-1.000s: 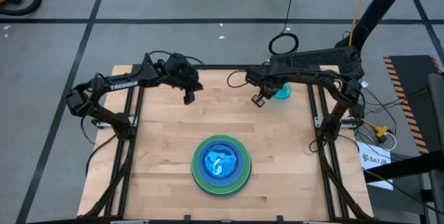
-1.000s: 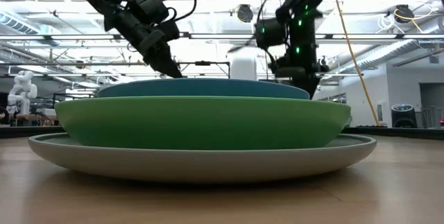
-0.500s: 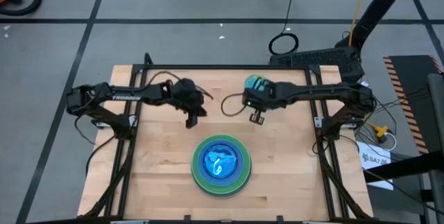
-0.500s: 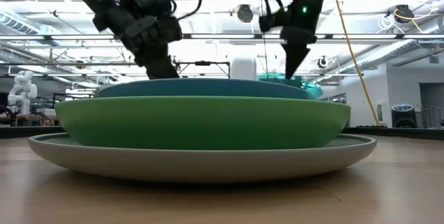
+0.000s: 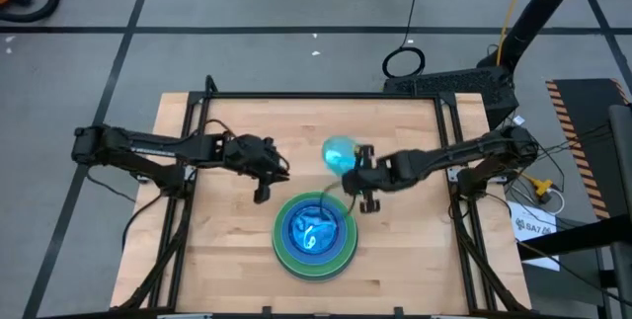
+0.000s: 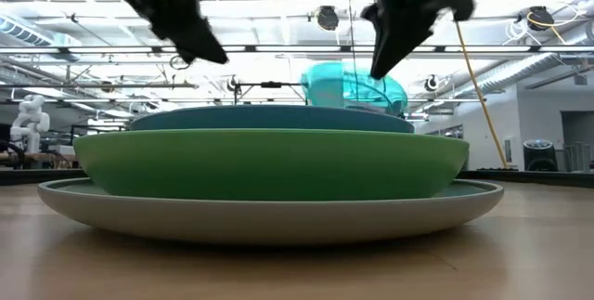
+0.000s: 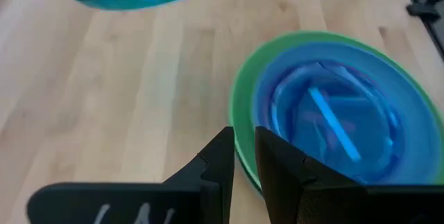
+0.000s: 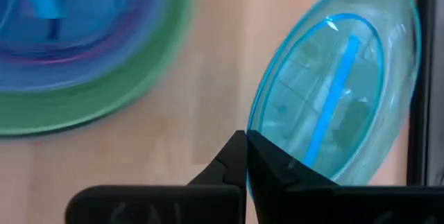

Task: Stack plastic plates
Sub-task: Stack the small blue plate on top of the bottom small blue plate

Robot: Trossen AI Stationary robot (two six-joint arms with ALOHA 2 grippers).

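A stack of plates [image 5: 315, 234] sits near the table's middle front: a large grey one at the bottom, a green one on it and a blue one on top [image 6: 269, 119]. My right gripper [image 5: 353, 167] hovers just beyond the stack's far edge, shut on a small teal plate [image 5: 339, 153] [image 8: 340, 78]. This plate shows tilted above the stack in the low view [image 6: 355, 88]. My left gripper [image 5: 262, 193] [image 7: 244, 135] hangs left of the stack's far edge. It holds nothing, and a narrow gap shows between its fingers. My right gripper pinches the teal plate's rim [image 8: 255, 135] between its two fingers, which come slanting down from the table's right [image 6: 382, 58]. The plate is lifted clear of the table, tilted, and extends away from the fingertips toward the far left.
Bare wood lies all around the stack [image 5: 227, 250]. A black frame rail [image 5: 316, 95] runs along the table's far edge, with side rails at left and right. Cables and a black case lie off the table at far right [image 5: 449, 82].
My right gripper has carried the teal plate from the far right corner toward the table's middle and the stack, with the plate lifted and tilted. My left gripper has swung from the far edge toward the near edge, ending beside the stack.
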